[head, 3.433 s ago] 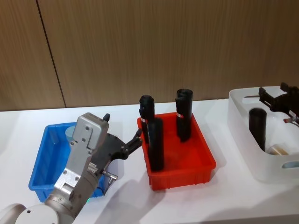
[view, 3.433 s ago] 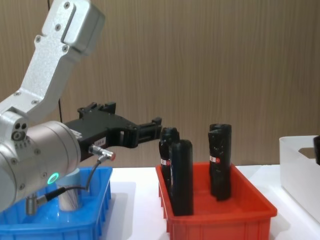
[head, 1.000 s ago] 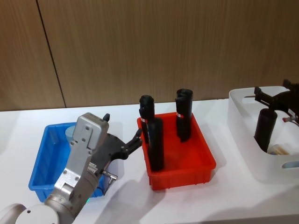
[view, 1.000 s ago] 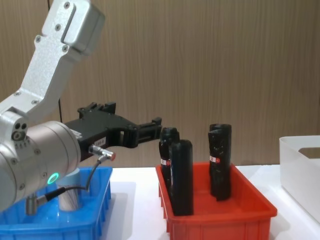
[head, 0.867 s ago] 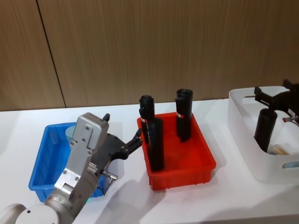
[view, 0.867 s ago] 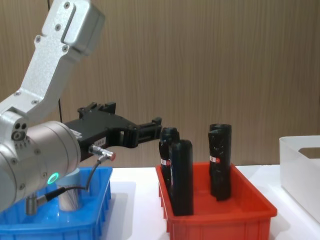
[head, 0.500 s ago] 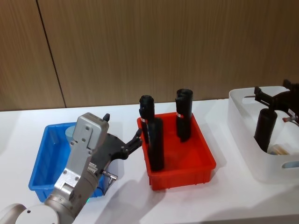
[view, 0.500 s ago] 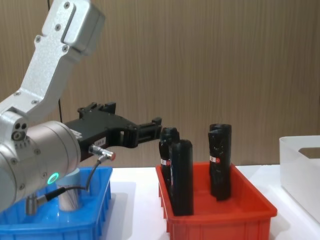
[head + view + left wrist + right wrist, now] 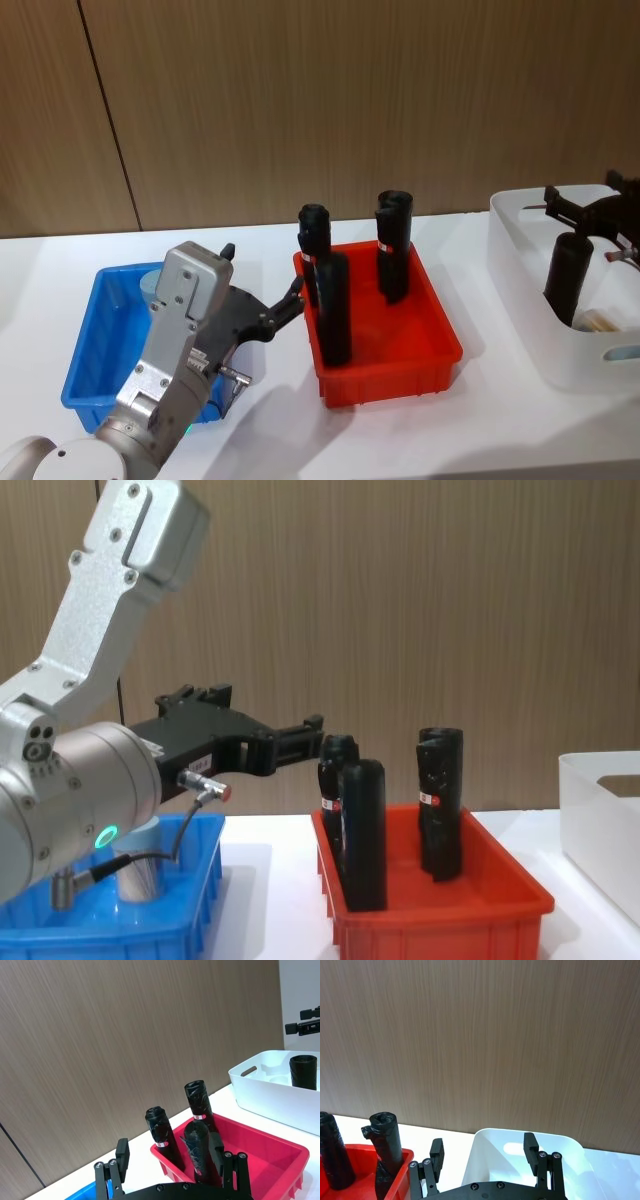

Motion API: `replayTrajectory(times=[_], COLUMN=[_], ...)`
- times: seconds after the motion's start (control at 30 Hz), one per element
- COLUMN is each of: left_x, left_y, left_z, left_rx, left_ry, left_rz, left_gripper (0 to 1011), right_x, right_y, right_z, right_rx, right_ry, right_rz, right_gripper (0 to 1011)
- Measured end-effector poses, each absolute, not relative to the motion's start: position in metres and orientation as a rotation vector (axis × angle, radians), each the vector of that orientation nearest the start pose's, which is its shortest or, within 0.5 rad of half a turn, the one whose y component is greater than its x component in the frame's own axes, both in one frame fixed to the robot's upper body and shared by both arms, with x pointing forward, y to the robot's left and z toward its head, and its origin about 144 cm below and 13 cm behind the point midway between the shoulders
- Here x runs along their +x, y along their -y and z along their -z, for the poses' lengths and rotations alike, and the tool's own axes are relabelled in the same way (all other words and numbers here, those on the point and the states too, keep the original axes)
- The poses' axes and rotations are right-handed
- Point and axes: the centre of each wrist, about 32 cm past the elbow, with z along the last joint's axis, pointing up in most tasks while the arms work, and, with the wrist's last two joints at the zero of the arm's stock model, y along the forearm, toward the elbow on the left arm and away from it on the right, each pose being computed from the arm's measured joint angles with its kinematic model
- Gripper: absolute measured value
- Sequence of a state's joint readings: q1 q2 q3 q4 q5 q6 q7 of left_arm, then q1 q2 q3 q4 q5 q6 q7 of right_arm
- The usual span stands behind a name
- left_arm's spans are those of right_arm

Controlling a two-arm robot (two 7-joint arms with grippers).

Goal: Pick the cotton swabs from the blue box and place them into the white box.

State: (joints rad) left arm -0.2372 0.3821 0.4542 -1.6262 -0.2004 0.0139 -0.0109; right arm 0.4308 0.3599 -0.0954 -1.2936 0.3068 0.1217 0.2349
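Observation:
The blue box (image 9: 88, 340) sits at the table's left. One cotton swab jar (image 9: 139, 868) with a pale blue lid (image 9: 153, 282) stands in it, mostly hidden behind my left arm. My left gripper (image 9: 262, 272) hangs open and empty above the box's right side, pointing at the red bin; its fingers (image 9: 122, 1153) stand apart. The white box (image 9: 525, 300) is at the right. Inside it are a leaning black cylinder (image 9: 566, 277) and, at the near end, some cotton swabs. My right gripper (image 9: 588, 214) hovers open and empty over the white box (image 9: 520, 1152).
Between the two boxes sits a red bin (image 9: 385, 345) holding three upright black cylinders (image 9: 333, 308), whose tops reach the height of my left gripper's fingers. A wooden wall runs behind the white table (image 9: 400, 430).
The black cylinder in the white box has shifted slightly right and now leans. My right gripper has moved a little left above it. The left arm has not moved.

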Motion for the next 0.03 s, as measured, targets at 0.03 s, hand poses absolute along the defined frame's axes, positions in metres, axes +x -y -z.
replayTrajectory(times=[0.03], left_x=[0.492], left_y=[-0.1984], left_z=[-1.2044], left_rx=[0.061], left_ry=[0.268], left_rz=[-1.124], left_gripper=[1004], right_x=[0.5702], right_y=[0.3353], right_z=[-1.2328], right_rx=[-0.042], right_ry=[0.056], right_rz=[1.354], right_gripper=[1002])
